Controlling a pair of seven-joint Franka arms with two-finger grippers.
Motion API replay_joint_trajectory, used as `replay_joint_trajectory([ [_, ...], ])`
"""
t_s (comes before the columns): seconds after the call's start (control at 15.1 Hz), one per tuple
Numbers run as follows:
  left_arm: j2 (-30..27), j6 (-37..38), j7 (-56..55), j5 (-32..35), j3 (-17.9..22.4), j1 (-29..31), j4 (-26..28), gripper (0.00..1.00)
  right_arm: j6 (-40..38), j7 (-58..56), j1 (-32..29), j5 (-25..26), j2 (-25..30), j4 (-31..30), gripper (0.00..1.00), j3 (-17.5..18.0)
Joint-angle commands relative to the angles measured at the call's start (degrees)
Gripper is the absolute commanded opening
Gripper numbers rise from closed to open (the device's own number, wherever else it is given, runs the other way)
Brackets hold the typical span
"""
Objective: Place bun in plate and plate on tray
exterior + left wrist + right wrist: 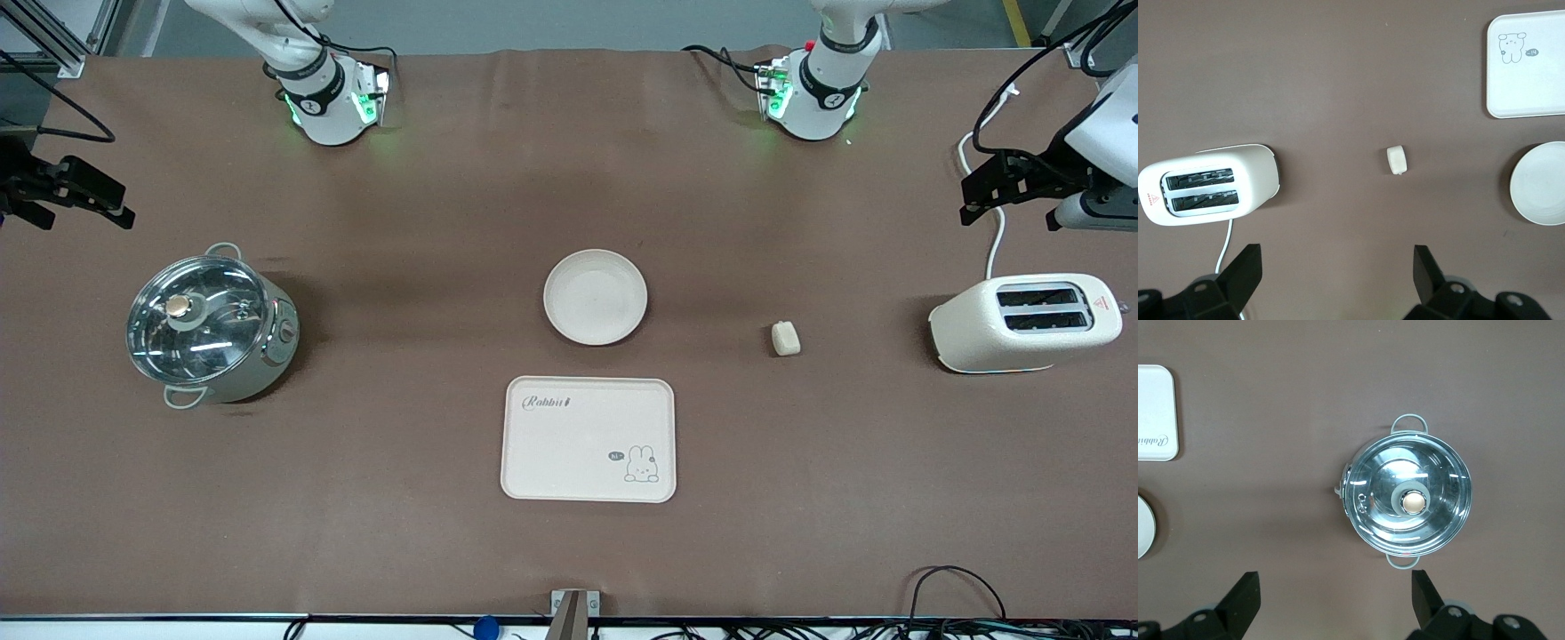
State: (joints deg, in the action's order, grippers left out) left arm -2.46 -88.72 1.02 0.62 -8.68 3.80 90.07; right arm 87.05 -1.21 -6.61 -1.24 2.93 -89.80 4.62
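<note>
The small cream bun (785,339) lies on the brown table between the plate and the toaster; it also shows in the left wrist view (1397,160). The round cream plate (595,297) sits empty at mid-table, with the "Rabbit" tray (588,439) just nearer the front camera, also empty. My left gripper (1009,213) hangs open and empty over the table's left-arm end, above the toaster's cord (1338,267). My right gripper (87,220) hangs open and empty over the right-arm end, near the pot (1336,590).
A cream two-slot toaster (1022,322) with a white cord stands toward the left arm's end. A steel pot with a glass lid (209,327) stands toward the right arm's end. Cables lie along the table's front edge.
</note>
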Motion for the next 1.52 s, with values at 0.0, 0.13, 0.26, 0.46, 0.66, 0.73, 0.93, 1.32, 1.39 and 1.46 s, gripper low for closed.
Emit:
replay_joint_trajectory([
  [0.0, 0.96, 1.10, -0.23, 0.08, -0.28, 0.24, -1.83, 1.00, 0.66, 0.15, -0.51, -1.14, 1.56, -1.79, 1.00, 0.30],
  [0.13, 0.96, 1.10, -0.14, 0.26, -0.28, 0.24, -1.83, 1.00, 0.66, 0.07, -0.51, -1.14, 1.56, -1.79, 1.00, 0.30],
  [0.26, 2.18, 1.10, -0.14, 0.35, -0.28, -0.02, -1.91, 1.00, 0.66, 0.15, -0.51, -1.14, 1.56, -1.79, 1.00, 0.30],
  [0.46, 5.43, 0.92, -0.41, 0.09, -0.46, 0.07, -1.56, 1.00, 0.66, 0.15, -0.42, -1.14, 1.56, -1.79, 1.00, 0.30],
  [0.66, 8.51, -1.88, -4.42, -0.53, -0.90, -0.37, 0.62, 1.00, 0.75, 0.15, -0.42, -1.14, 1.56, -1.79, 1.00, 0.39],
  [0.73, 8.95, -4.59, -7.32, -0.53, -1.16, -0.81, 2.64, 1.00, 0.75, 0.15, -0.42, -1.14, 1.47, -1.79, 1.00, 0.47],
  [0.93, 10.19, -14.51, -15.31, -0.53, -2.21, -2.48, 10.27, 1.00, 0.93, 0.24, 0.28, -1.31, 1.38, -1.96, 1.00, 0.56],
  [1.32, 13.00, -37.45, -25.10, 0.26, -2.83, -4.77, 26.62, 1.00, 12.49, 0.59, 2.21, -5.79, -0.46, -12.48, 1.00, 0.56],
  [1.39, 13.52, -41.58, -25.28, 0.17, -2.83, -4.77, 29.26, 1.00, 15.83, 1.20, 3.00, -6.49, -1.25, -14.77, 1.00, 0.56],
  [1.46, 14.57, -46.14, -25.80, 0.17, -2.83, -4.68, 31.81, 1.00, 18.13, 2.43, 3.70, -6.50, -2.73, -15.75, 1.00, 0.56],
])
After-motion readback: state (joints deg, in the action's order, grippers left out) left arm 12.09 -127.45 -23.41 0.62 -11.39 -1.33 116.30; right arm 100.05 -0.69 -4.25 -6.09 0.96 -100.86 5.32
